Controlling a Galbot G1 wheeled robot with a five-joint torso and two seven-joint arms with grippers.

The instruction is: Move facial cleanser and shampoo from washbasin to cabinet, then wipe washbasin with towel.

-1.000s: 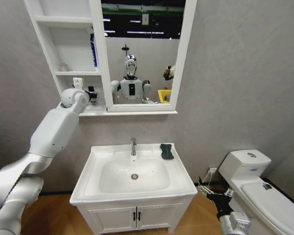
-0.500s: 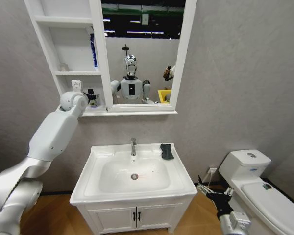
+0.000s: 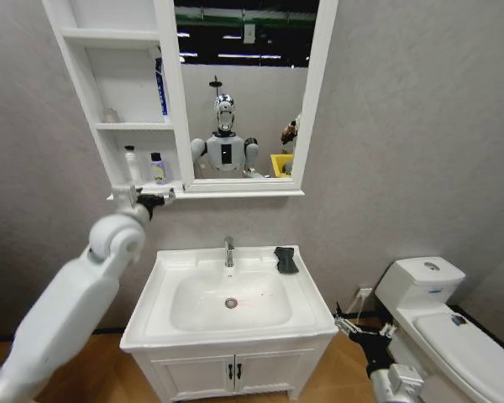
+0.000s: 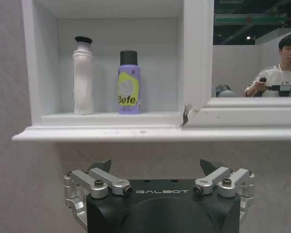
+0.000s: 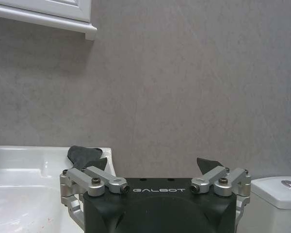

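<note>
Already both bottles stand upright in the lowest niche of the cabinet (image 3: 109,84): the white bottle (image 4: 82,75) and the purple bottle (image 4: 129,82), side by side but apart, set back from the shelf lip. The towel (image 3: 286,259) lies folded on the back right corner of the washbasin (image 3: 151,323), well to the right of the tap (image 3: 228,250) and close to the rim nearest the toilet (image 3: 441,315). The left gripper (image 3: 155,200) hangs just under the shelf's front edge with its jaws apart and empty; raising that arm from here could knock the ledge and jolt the bottles, and the purple one stands near the mirror frame (image 3: 312,101). The right gripper (image 3: 359,329) sits low between washbasin and toilet, jaws apart, empty. Reaching for the towel looks tight: the corner of the washbasin and the wall leave little room, and a careless push could slide the cloth off the rim. Open space lies over the bowl.
</note>
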